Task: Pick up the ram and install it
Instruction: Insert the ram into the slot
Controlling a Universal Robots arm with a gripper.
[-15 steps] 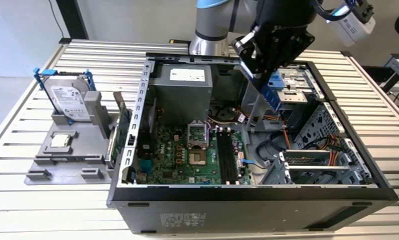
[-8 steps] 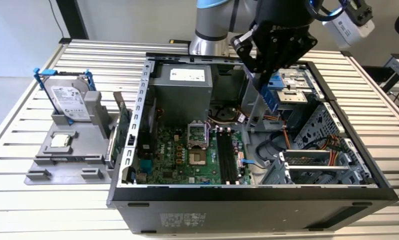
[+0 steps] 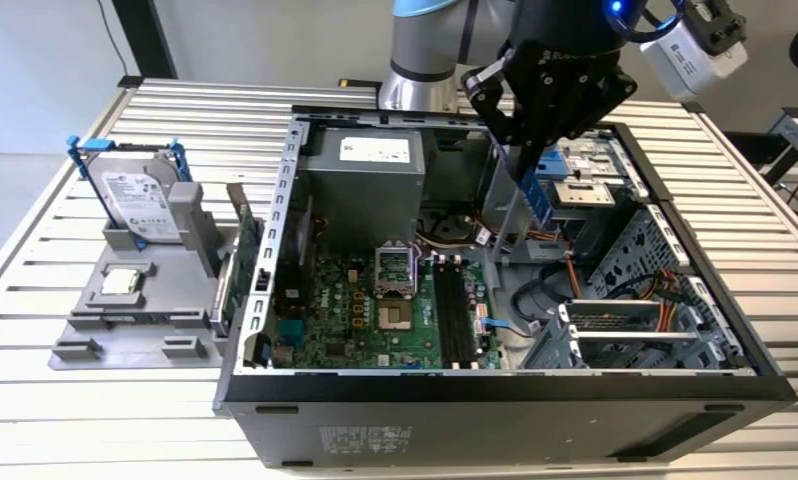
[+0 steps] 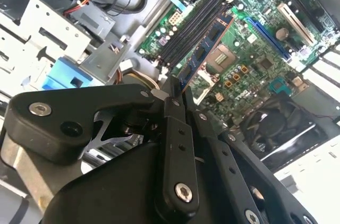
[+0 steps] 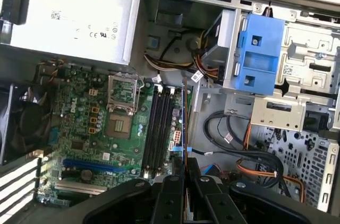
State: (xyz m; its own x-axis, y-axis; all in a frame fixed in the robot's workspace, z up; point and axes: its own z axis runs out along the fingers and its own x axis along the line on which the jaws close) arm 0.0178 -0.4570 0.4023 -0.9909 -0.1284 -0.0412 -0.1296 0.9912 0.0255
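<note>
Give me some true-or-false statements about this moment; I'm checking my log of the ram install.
1. The gripper is shut on the ram. True.
2. The ram sits seated in a slot. False: it is held above the motherboard, clear of the black slots.
3. The hard drive stands in its blue bracket outside the case. True.
4. A cooler covers the processor socket. False: the socket lies bare.
</note>
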